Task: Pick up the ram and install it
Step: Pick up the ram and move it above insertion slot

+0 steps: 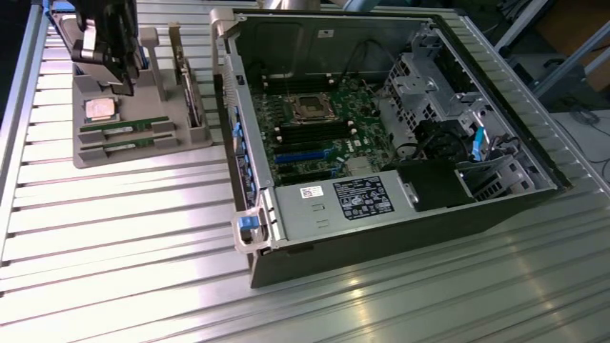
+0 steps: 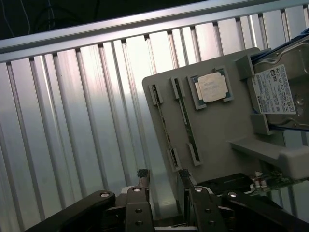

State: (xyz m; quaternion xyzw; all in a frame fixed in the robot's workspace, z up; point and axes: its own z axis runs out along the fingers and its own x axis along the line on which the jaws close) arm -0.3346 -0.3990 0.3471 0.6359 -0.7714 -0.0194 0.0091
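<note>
Two ram sticks stand on edge in slots of a grey parts holder (image 1: 176,139): one ram (image 1: 131,128) and its twin (image 1: 131,145). The wrist view shows the same ram (image 2: 186,121) and twin (image 2: 164,123) as thin dark strips on the holder (image 2: 217,140). My gripper (image 1: 119,80) hangs over the holder's far end, away from the sticks and not touching them. The gripper (image 2: 163,174) is open, with bare table visible between its dark fingertips (image 2: 142,173).
A square silver CPU (image 2: 212,87) and a hard drive (image 2: 277,89) also sit on the holder. An expansion card (image 1: 191,93) stands upright at its side. An open computer case (image 1: 243,214) lies at the exterior view's right, its motherboard (image 1: 324,118) exposed beside a power supply (image 1: 353,200).
</note>
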